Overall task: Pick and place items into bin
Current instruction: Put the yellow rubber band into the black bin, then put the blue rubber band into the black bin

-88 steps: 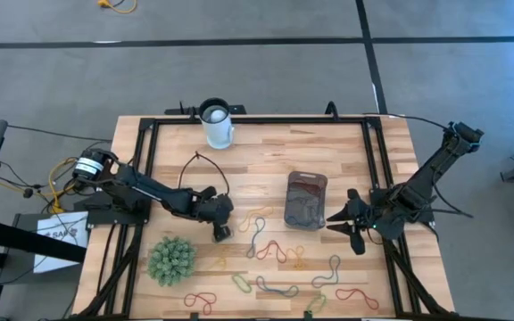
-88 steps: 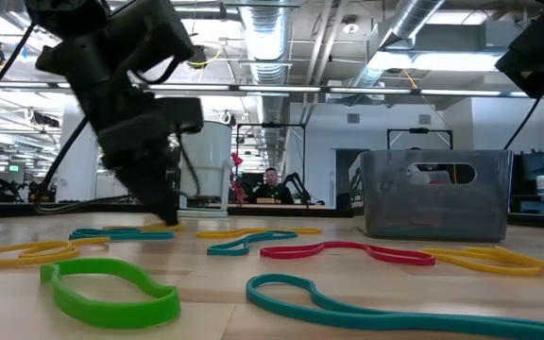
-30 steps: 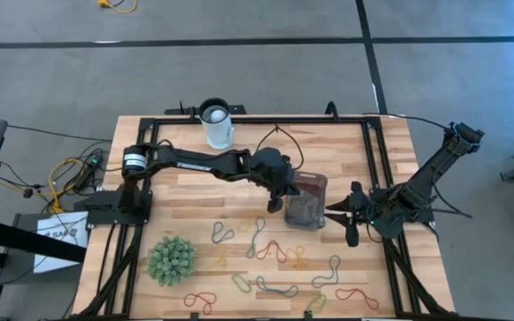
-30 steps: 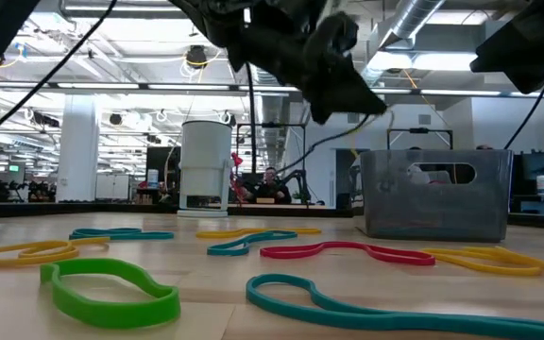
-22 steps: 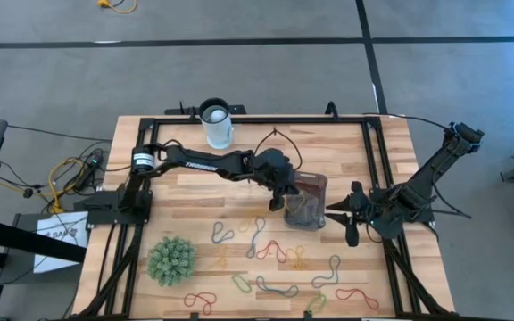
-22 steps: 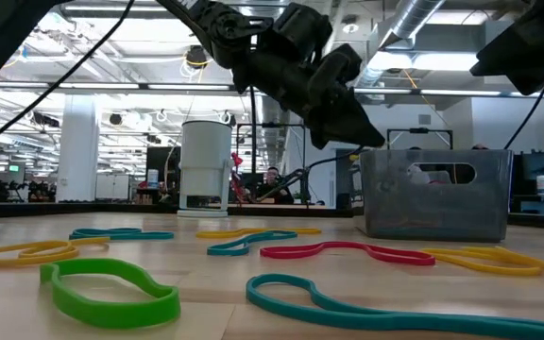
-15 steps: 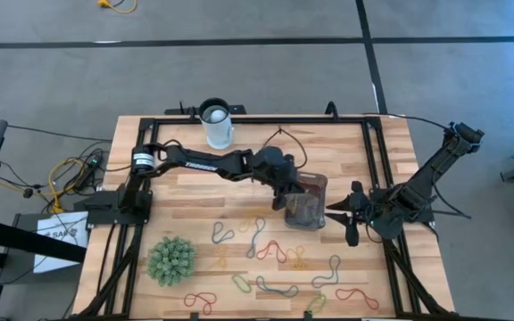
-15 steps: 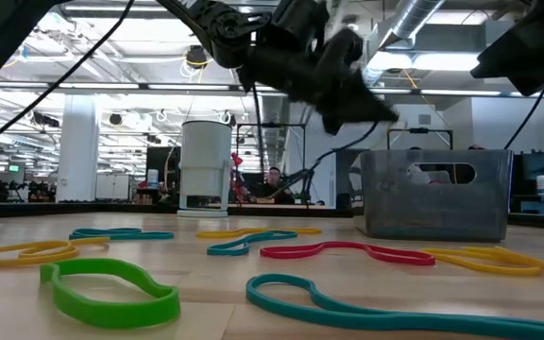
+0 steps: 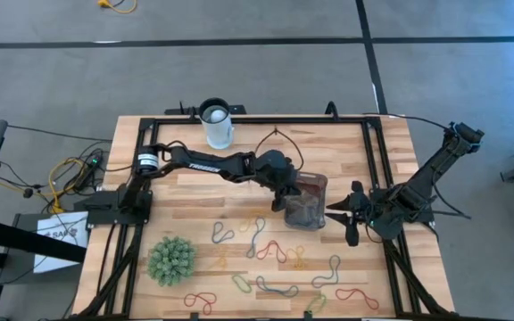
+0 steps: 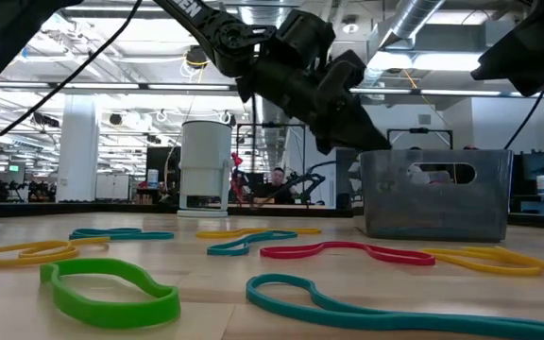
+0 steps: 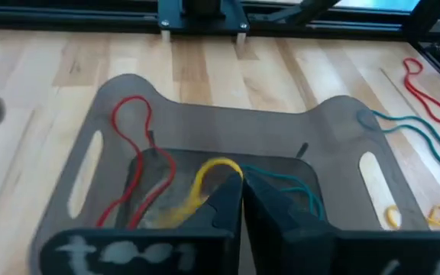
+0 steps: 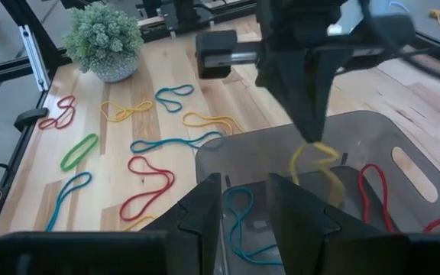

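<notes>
The clear grey bin (image 9: 306, 198) stands on the table right of centre, with red (image 11: 132, 130) and teal (image 11: 296, 183) loops lying in it. My left gripper (image 9: 284, 198) reaches over the bin's left rim, shut on a yellow loop (image 11: 205, 172). This also shows in the right wrist view (image 12: 312, 134). My right gripper (image 9: 351, 223) is open and empty just right of the bin, fingers pointing at it (image 12: 244, 206). Several coloured loops (image 9: 270, 254) lie flat on the table nearer the front. My left gripper pinches the yellow loop's upper end (image 12: 312, 143) between its two fingers. The fingers slant down into the bin's opening from the table's left. The loop hangs slack below the fingers inside the bin (image 12: 321, 172); its lower end seems to reach the bin's floor.
A white cup (image 9: 217, 123) stands at the far edge. A green spiky ball (image 9: 170, 259) sits at the front left. A black frame (image 9: 257, 120) runs along the table's far, left and right sides. Loose loops cover the front of the table (image 10: 111, 288).
My left gripper, still shut on the yellow loop, has shifted a little toward the table's right over the bin and risen higher. The loop now hangs inside the bin.
</notes>
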You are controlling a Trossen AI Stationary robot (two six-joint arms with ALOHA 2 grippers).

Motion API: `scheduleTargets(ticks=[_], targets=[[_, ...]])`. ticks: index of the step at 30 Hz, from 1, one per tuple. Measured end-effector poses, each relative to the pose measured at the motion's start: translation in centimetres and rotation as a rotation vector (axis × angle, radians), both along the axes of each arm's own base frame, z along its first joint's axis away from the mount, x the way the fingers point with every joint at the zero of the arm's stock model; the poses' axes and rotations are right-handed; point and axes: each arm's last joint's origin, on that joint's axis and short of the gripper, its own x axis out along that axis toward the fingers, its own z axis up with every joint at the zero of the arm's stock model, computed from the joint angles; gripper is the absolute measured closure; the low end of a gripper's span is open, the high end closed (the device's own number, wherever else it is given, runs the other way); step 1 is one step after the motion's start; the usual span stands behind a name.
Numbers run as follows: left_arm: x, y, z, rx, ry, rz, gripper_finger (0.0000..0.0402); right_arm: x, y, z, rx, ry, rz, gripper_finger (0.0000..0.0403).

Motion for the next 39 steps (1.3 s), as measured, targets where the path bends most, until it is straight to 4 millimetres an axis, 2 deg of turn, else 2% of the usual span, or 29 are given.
scheduleTargets(ticks=[5,11,15,17,20,23,26,28,31,34,36,39], targets=[[0.2,0.0,-1.0,-0.022,0.019,-0.009,0.0374,0.0,0.0,-0.1,-0.006,0.007,0.0,0.0301],[0.2,-0.1,-1.1,-0.044,0.031,-0.009,0.0333,0.0,0.0,-0.2,-0.011,0.019,-0.001,0.0301],[0.4,-0.1,-0.5,-0.072,0.027,-0.008,0.0316,0.2,0.2,-0.6,-0.037,0.041,0.002,0.0301],[0.8,0.0,0.5,-0.092,0.032,-0.017,0.0314,0.3,0.3,-0.9,-0.047,0.057,0.006,0.0301],[1.1,0.0,2.9,-0.089,0.053,-0.032,0.0313,0.7,0.7,-1.1,-0.001,0.054,-0.002,0.0301],[0.6,0.0,6.3,-0.046,0.1,-0.044,0.0313,0.9,1.5,0.4,0.097,0.053,0.07,0.0301],[-0.8,-0.3,10.3,-0.023,0.125,-0.057,0.0312,1.0,2.4,1.7,0.185,0.096,0.168,0.0301],[-2.0,-0.7,13.1,-0.01,0.116,-0.061,0.0312,1.3,3.0,1.5,0.217,0.161,0.172,0.0301],[-4.8,-1.5,17.4,0.053,0.084,-0.029,0.0312,1.9,3.7,-0.1,0.264,0.343,0.124,0.0301],[-8.0,-2.4,21.1,0.151,0.049,0.051,0.0313,2.3,4.4,-3.0,0.315,0.58,0.044,0.0301],[-10.0,-3.0,22.9,0.218,0.031,0.114,0.0313,2.7,5.1,-4.7,0.36,0.709,0.028,0.0301],[-12.4,-4.0,25.1,0.287,-0.004,0.185,0.0313,3.3,6.4,-6.2,0.449,0.829,0.101,0.0301]])
